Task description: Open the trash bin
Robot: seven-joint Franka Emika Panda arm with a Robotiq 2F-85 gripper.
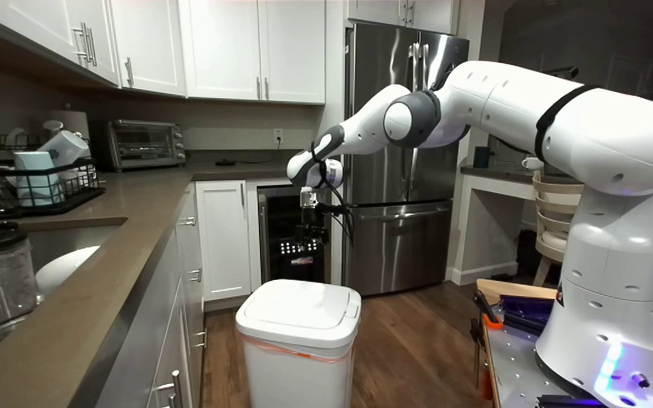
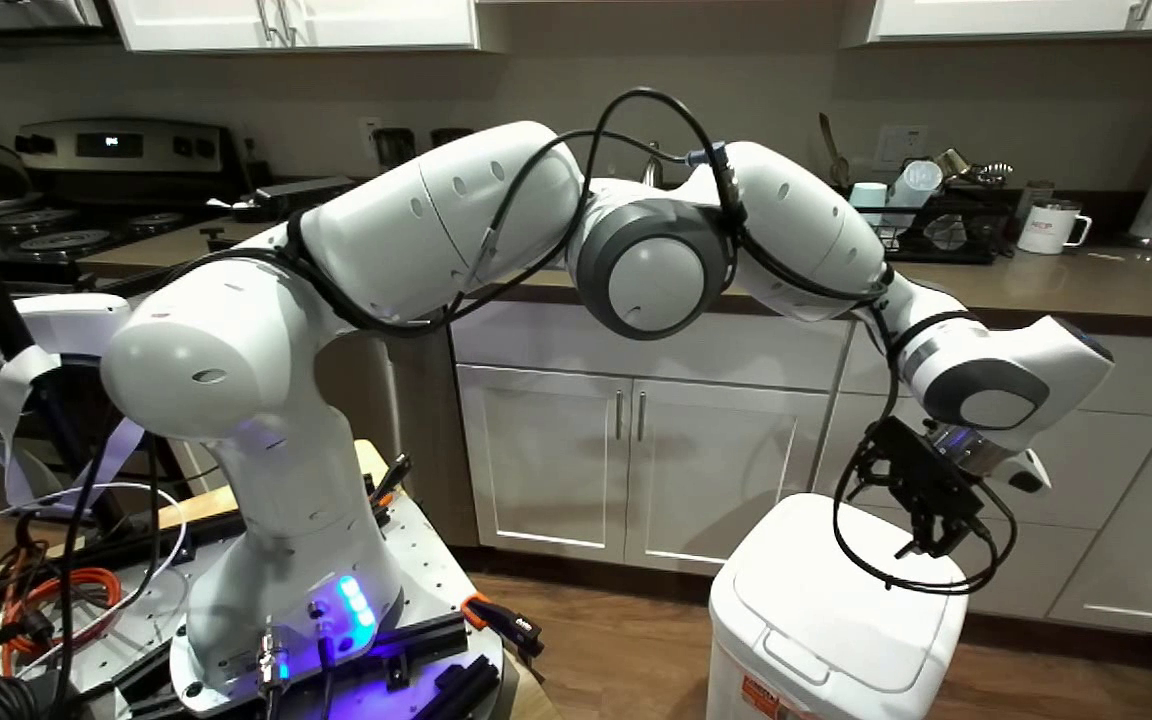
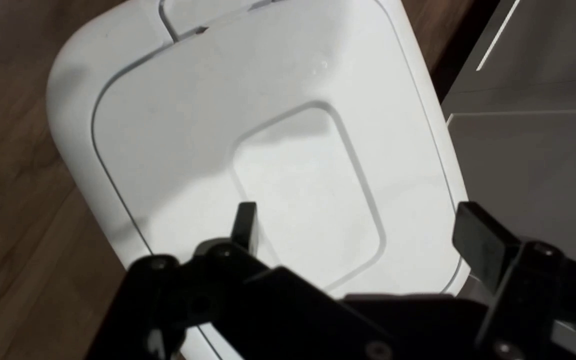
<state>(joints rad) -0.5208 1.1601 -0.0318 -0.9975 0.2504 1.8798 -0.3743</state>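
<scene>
The white trash bin (image 1: pixel 298 374) stands on the floor with its flat lid (image 1: pixel 298 305) closed. A thin orange-red line runs below its rim. In an exterior view the bin (image 2: pixel 736 620) shows a small latch tab (image 2: pixel 796 656) at the lid's edge. In the wrist view the lid (image 3: pixel 183 130) fills the middle, and the latch tab (image 3: pixel 208 12) is at the top edge, partly cut off. My gripper (image 3: pixel 355 215) is open and empty, its two fingers wide apart above the lid. In both exterior views the gripper (image 1: pixel 308 238) (image 2: pixel 921 545) hangs above the bin, apart from it.
Cabinets and drawers (image 2: pixel 626 460) stand beside the bin under a brown counter (image 1: pixel 117 272). A black-fronted cooler (image 1: pixel 292 266) and a steel fridge (image 1: pixel 403 243) stand behind. The robot's metal table (image 1: pixel 522 368) is across the wooden floor (image 1: pixel 411 340). Black cables (image 2: pixel 846 520) loop beside the gripper.
</scene>
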